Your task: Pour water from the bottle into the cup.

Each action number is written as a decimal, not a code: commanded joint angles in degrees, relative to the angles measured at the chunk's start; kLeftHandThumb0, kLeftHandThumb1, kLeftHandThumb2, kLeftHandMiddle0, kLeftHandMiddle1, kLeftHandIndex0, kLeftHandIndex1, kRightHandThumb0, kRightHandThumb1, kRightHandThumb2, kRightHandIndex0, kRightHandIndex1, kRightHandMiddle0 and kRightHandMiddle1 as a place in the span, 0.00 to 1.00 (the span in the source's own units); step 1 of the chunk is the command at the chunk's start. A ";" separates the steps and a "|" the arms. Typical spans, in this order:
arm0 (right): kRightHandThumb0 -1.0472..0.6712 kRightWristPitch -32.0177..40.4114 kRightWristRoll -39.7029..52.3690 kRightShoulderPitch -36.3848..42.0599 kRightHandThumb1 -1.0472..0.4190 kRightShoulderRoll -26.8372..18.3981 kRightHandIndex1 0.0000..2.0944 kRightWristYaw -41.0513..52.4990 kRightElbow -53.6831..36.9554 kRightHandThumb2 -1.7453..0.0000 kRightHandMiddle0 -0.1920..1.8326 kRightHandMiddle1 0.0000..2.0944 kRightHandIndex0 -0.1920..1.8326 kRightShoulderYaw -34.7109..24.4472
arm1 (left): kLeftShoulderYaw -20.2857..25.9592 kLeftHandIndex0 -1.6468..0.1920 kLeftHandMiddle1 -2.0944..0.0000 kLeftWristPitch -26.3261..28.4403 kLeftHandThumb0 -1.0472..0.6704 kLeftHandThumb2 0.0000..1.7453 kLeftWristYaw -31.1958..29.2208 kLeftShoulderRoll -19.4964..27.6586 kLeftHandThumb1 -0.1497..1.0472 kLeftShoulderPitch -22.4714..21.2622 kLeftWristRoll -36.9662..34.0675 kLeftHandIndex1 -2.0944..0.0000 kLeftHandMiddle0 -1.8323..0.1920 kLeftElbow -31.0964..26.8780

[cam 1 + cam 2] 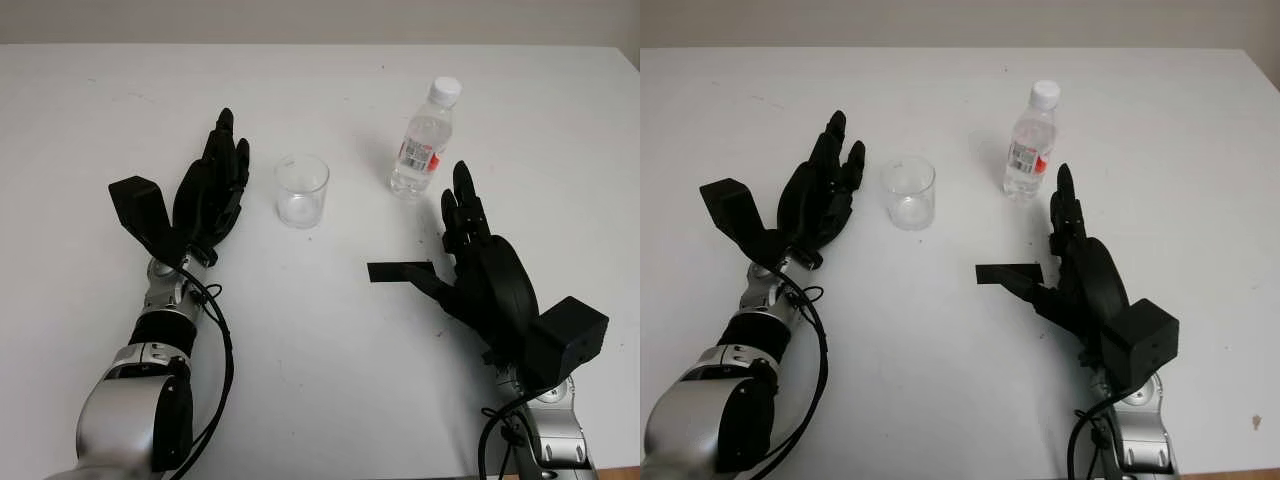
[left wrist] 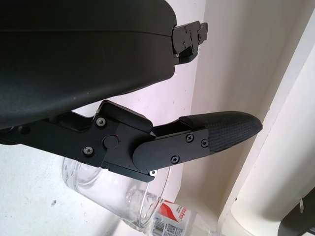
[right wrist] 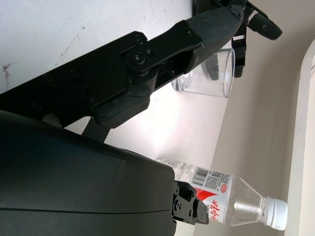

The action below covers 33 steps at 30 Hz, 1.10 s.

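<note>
A clear plastic water bottle [image 1: 424, 143] with a white cap and a red-and-white label stands upright on the white table [image 1: 320, 360], right of centre. To its left stands a clear, upright cup [image 1: 302, 190] that looks empty. My left hand [image 1: 222, 165] is open just left of the cup, fingers pointing away from me. My right hand [image 1: 455, 225] is open just in front of the bottle, with a small gap, its thumb sticking out to the left. In the right wrist view the bottle [image 3: 221, 189] is close to the hand's shell and the cup [image 3: 211, 73] is past the thumb.
The table's far edge [image 1: 320, 45] runs along the top of the eye views, with a wall behind it. Its right edge is beyond the bottle. Black cables hang by both forearms near the table's front.
</note>
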 commanded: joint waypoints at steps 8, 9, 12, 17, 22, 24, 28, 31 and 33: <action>0.02 0.29 -0.92 -0.26 0.10 -0.08 0.00 -0.58 -0.02 0.97 0.00 0.00 0.00 0.24 | 0.20 1.00 1.00 -0.20 0.13 0.37 -0.22 -0.38 1.00 0.64 -0.38 1.00 1.00 0.02; 0.03 0.27 -1.21 -0.52 0.10 -0.20 0.00 -0.67 0.18 0.97 0.00 0.00 0.00 0.26 | 0.25 1.00 1.00 -0.11 0.13 0.37 -0.14 -0.52 1.00 0.62 -0.47 1.00 1.00 0.02; 0.02 0.98 -1.90 -1.74 0.10 -0.64 0.00 -1.17 0.18 0.97 0.00 0.00 0.00 -0.19 | 0.00 1.00 1.00 -0.23 0.13 0.37 0.46 -0.59 1.00 0.66 -0.04 1.00 1.00 0.06; 0.02 2.15 -2.73 -5.11 0.08 -2.09 0.00 -2.27 1.12 0.96 0.00 0.00 0.00 -2.16 | 0.06 1.00 1.00 -0.55 0.13 0.38 0.12 -0.45 1.00 0.60 -0.19 1.00 1.00 0.08; 0.02 4.30 -2.23 -8.71 0.08 -3.26 0.00 -2.46 2.70 0.97 0.00 0.00 0.00 -3.65 | 0.16 1.00 1.00 -0.05 0.12 0.37 0.26 -0.41 1.00 0.55 -0.34 1.00 1.00 -0.08; 0.03 5.12 -2.25 -11.11 0.09 -3.63 0.00 -3.01 4.27 0.97 0.00 0.00 0.00 -4.40 | 0.16 1.00 1.00 -0.31 0.12 0.37 0.37 -0.41 1.00 0.62 -0.25 1.00 1.00 -0.06; 0.06 6.06 -1.93 -15.55 0.11 -4.42 0.00 -3.73 7.67 0.98 0.00 0.00 0.00 -5.59 | 0.22 1.00 1.00 -0.19 0.13 0.37 0.33 -0.27 1.00 0.47 -0.30 1.00 1.00 -0.04; 0.10 6.54 -1.63 -18.25 0.13 -4.85 0.00 -3.92 10.15 0.98 0.00 0.00 0.00 -6.27 | 0.15 1.00 1.00 0.02 0.13 0.37 0.51 -0.17 1.00 0.38 -0.21 1.00 1.00 -0.21; 0.11 6.17 -2.17 -19.46 0.13 -5.21 0.00 -4.15 11.71 0.98 0.00 0.00 0.00 -6.29 | 0.06 1.00 1.00 0.05 0.12 0.37 0.55 -0.08 1.00 0.33 -0.09 1.00 1.00 -0.23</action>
